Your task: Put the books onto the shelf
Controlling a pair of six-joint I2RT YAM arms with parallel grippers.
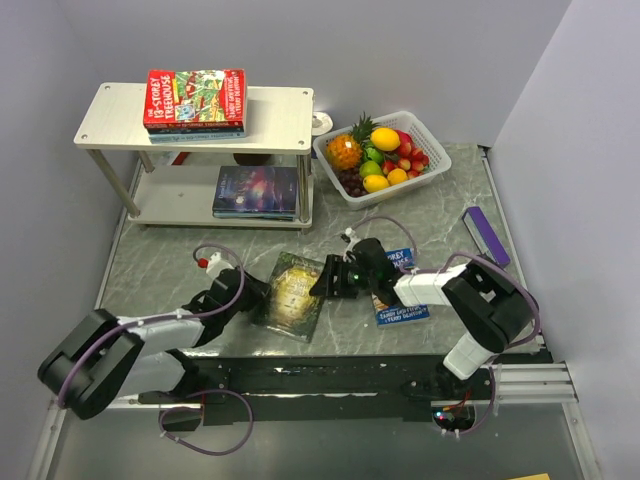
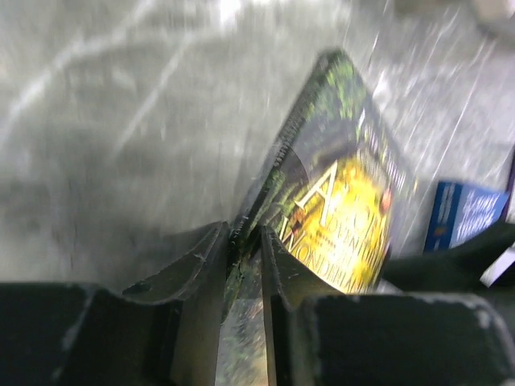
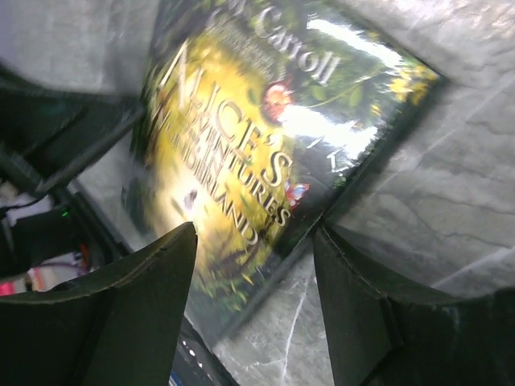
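The green-gold book (image 1: 297,290) lies on the marble table between my two arms, titled "Alice's Adventures in Wonderland" (image 3: 241,137). My left gripper (image 1: 258,296) is shut on its left edge; in the left wrist view the jaws (image 2: 245,233) pinch that edge and the cover (image 2: 346,201) tilts upward. My right gripper (image 1: 322,280) stands open at the book's right side, its fingers (image 3: 256,237) straddling a corner without touching. A blue book (image 1: 400,308) lies under the right arm. On the shelf (image 1: 280,110), the red Treehouse book (image 1: 195,97) tops a small stack, and the galaxy book (image 1: 257,190) is on the lower board.
A white basket (image 1: 432,160) of fruit stands right of the shelf. A small purple box (image 1: 487,235) lies near the table's right edge. Grey walls close in on the left, back and right.
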